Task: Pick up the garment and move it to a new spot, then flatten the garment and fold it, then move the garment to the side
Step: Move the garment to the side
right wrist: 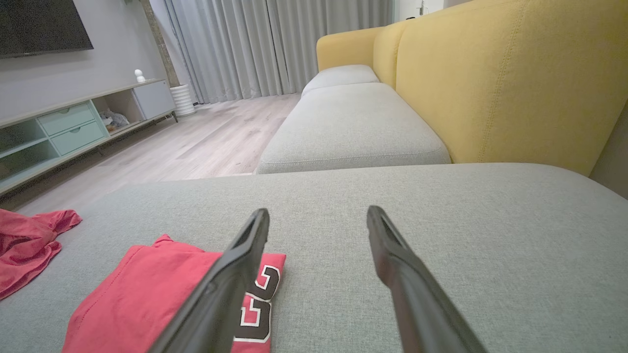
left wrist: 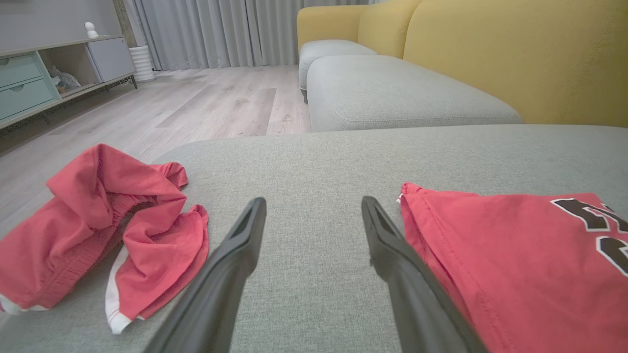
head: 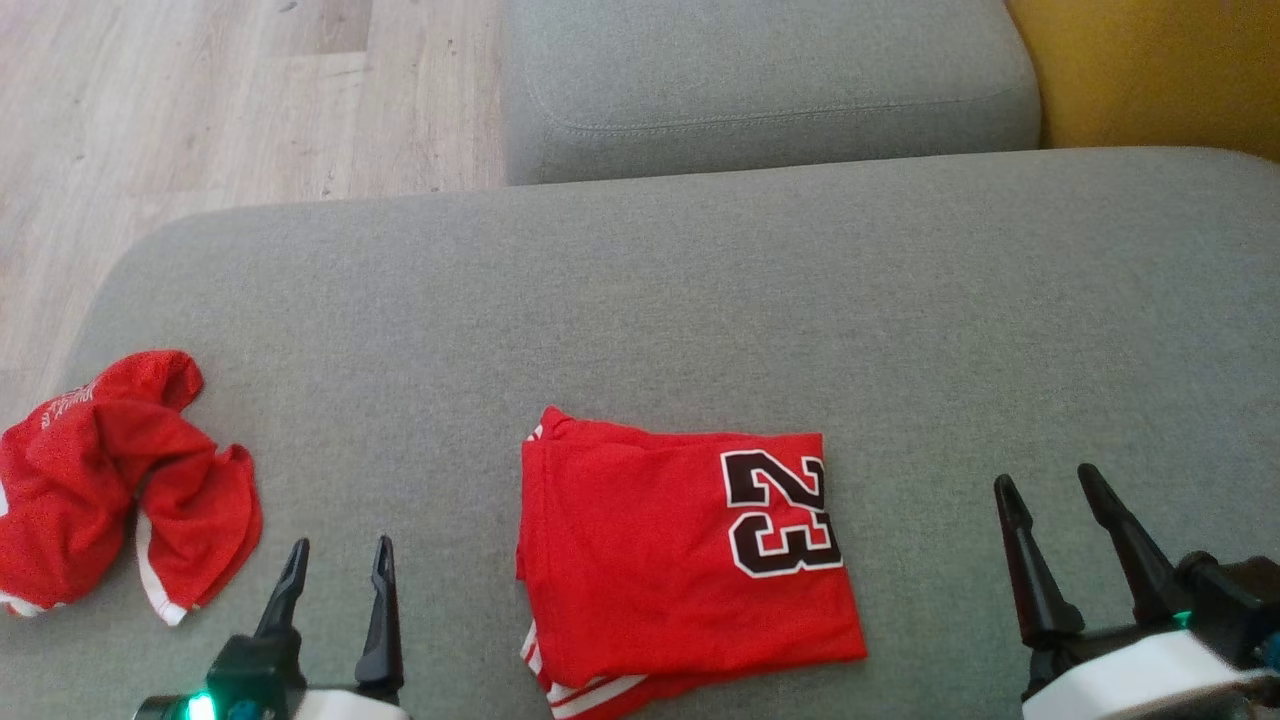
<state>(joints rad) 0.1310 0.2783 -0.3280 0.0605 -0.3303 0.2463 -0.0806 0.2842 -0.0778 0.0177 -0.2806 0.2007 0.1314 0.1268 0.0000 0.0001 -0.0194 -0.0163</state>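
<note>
Judged the red jersey (head: pixel 680 560) soft, light and limp, of thin and rather slippery sport cloth, not fragile. Expected the folded layers to slide apart if lifted by one corner only. Thought it best to take hold at two opposite edges, one for each gripper, pinching all the layers together.

Found it folded into a flat, nearly square packet, with a black number 23 (head: pixel 780 512) outlined in white on the side nearer the right gripper (head: pixel 1045 478). Noticed white stripes (head: pixel 590 695) peeking out from the lower layers.

Saw it lying on the grey seat cushion (head: pixel 700 300) between the two grippers, just to the right of the left gripper (head: pixel 340 545) and to the left of the right one, touching neither. Noted the left gripper with its fingers spread wide and nothing between them, low over the cushion. Noted the same for the right gripper: fingers apart, empty.

Farther out, to the left of the left gripper, saw a crumpled red garment (head: pixel 110 480) in a heap near the cushion's edge, well apart from the jersey. Beyond the fingertips, a second grey cushion (head: pixel 760 90), a yellow backrest (head: pixel 1150 70) and a pale wooden floor (head: pixel 200 100).

Judged the folding as done and the move to the side as not yet made.
</note>
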